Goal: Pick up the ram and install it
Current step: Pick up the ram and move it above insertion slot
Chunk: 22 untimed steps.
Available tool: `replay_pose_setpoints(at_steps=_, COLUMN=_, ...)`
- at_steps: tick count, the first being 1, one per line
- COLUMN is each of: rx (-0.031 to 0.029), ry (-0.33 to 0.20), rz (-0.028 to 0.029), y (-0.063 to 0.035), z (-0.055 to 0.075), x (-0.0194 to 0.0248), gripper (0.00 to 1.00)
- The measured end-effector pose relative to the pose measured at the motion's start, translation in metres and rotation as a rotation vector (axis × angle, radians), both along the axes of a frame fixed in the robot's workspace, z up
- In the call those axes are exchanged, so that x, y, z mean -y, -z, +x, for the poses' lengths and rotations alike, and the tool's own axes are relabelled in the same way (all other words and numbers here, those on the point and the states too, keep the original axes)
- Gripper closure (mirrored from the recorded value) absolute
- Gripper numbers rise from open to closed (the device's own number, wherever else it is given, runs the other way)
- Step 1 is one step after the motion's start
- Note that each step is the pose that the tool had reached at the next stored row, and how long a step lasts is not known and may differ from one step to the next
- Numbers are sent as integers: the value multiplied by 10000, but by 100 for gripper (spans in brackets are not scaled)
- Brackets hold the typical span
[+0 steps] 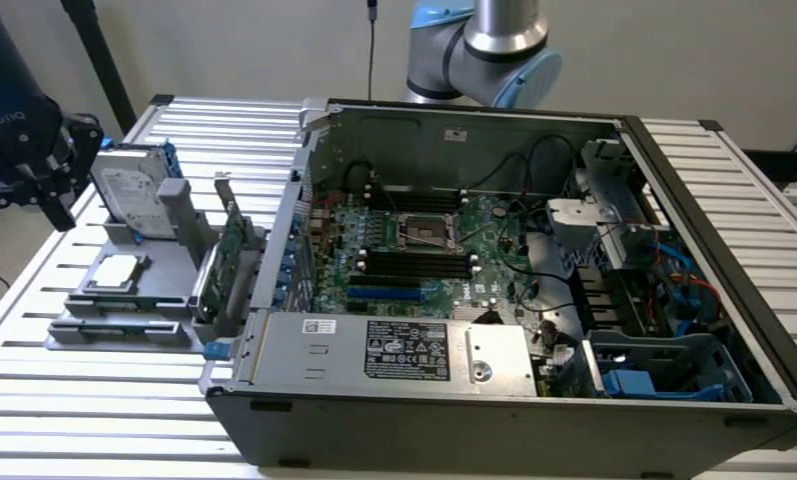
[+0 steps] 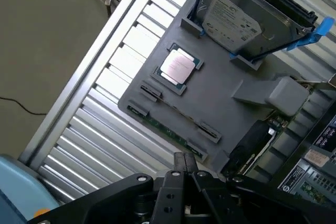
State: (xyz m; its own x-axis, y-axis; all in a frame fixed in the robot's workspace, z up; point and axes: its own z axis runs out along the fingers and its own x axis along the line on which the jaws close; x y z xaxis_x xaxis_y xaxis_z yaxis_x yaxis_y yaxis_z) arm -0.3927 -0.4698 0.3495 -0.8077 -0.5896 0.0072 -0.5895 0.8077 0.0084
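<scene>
The ram sits in its slot on the grey holder tray, not yet picked up, so lifting it and seating it in the motherboard are both left. The gripper hovers near it, closed and empty. The labels on the hard drive and the power supply are too small to read.

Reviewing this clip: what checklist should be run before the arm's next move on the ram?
1. Long thin green ram strip seated in the grey plastic holder tray: ok.
2. Black gripper empty: ok.
3. Jaws open for a grasp: not ok, shut.
4. Gripper lined up over the ram: cannot tell.
5. Black motherboard slots free: ok, they look empty.
6. Dark metal computer case open: ok.
</scene>
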Motion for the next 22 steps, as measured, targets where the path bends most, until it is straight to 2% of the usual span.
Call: replay_pose_setpoints(at_steps=22, rx=1, ry=-4001, rz=1, y=18, z=0, x=0, gripper=89)
